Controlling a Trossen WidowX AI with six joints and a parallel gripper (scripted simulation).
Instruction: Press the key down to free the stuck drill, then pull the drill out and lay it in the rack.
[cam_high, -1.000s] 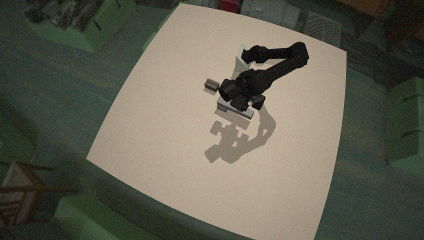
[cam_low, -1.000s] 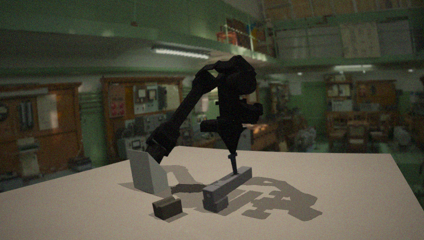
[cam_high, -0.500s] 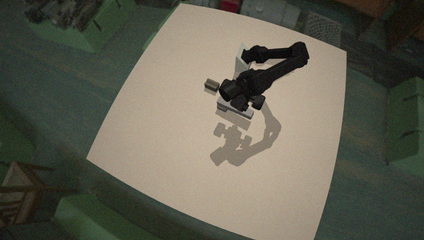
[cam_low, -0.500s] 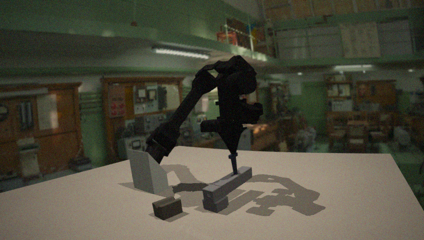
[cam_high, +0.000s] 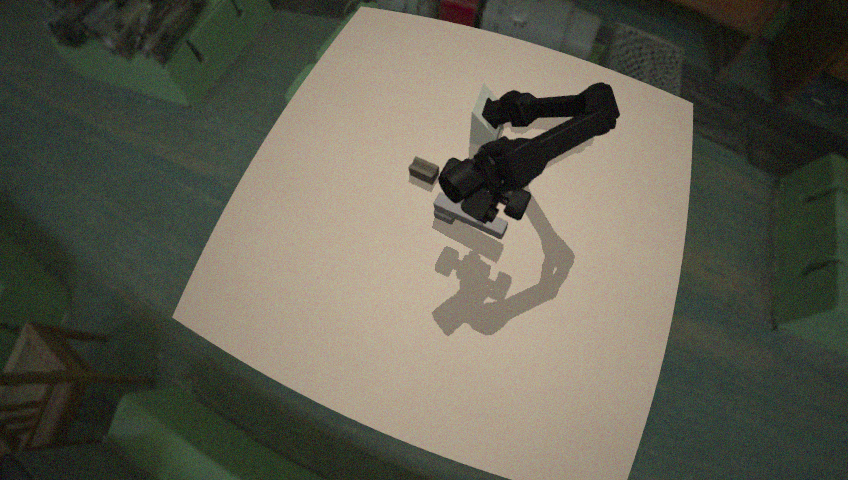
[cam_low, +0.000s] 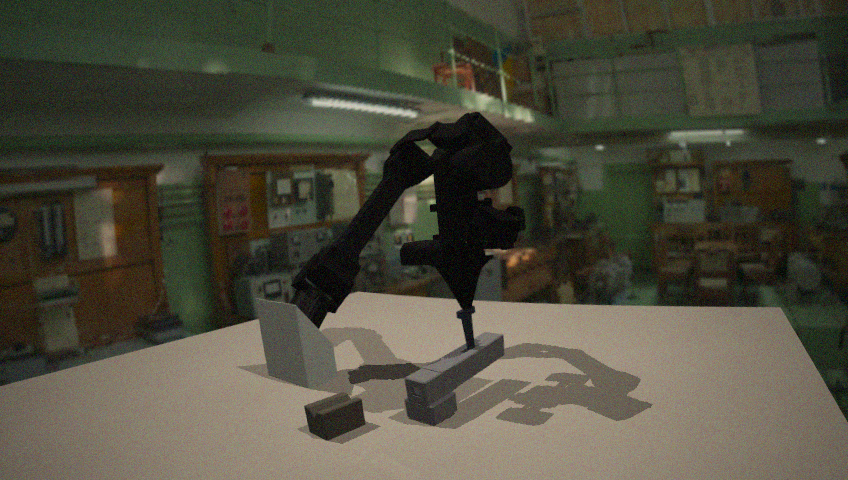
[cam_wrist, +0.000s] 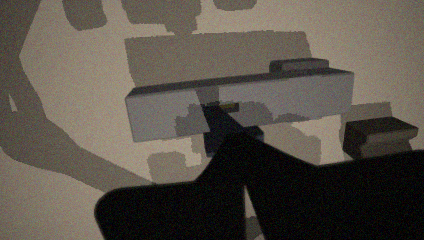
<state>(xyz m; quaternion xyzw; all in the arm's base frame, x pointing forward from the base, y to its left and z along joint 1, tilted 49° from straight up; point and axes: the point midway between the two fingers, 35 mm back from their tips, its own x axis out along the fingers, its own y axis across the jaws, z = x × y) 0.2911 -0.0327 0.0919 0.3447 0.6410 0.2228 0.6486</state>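
The grey sleeve (cam_high: 447, 205) (cam_low: 443, 381) (cam_wrist: 310, 95) is a long bar lying level on a small block (cam_low: 431, 411) (cam_wrist: 302, 64) under one end. The dark blue key (cam_low: 468, 331) (cam_wrist: 218, 120) stands nearly upright, its lower end in the slot on the sleeve's top. A small olive-yellow piece (cam_wrist: 230, 107) shows in the slot beside the key, perhaps the drill's end; the rest of the drill is hidden. My gripper (cam_low: 468, 304) (cam_wrist: 235, 141) is shut, its fingertips against the key's wide head from above. The brown grooved rack (cam_high: 423, 170) (cam_low: 334, 417) (cam_wrist: 377, 137) is empty.
A pale grey angled stand (cam_high: 484, 135) (cam_low: 300, 350) is beside the arm's base, behind the rack and sleeve in the exterior view. The rack is a short way off the sleeve's block end. The arm reaches over the sleeve and casts shadows across the tabletop (cam_high: 309, 237) (cam_low: 684, 356).
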